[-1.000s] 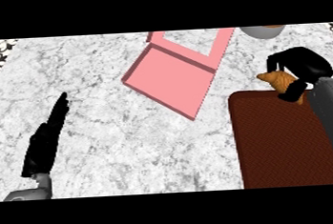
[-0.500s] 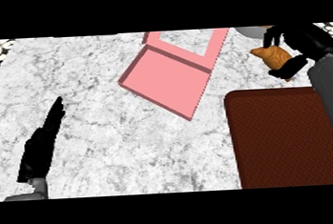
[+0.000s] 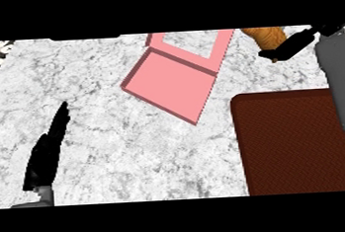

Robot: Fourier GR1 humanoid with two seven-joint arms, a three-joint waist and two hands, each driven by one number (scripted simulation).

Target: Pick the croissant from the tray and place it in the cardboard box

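Two hands show over the marble counter (image 3: 134, 154), which we see bearing no writing. On it lie our brown tray (image 3: 294, 146) and, well left of it, the pink box (image 3: 177, 80). Our left hand (image 3: 46, 154) rests with fingers straight. Our right hand (image 3: 292, 43) curls round the croissant (image 3: 263, 34) at the top edge, beside the box.

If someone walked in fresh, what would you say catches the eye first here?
The pink box lying open at top centre, then the croissant held in the right hand up at the top right, beside the box. Below them sits the dark brown tray.
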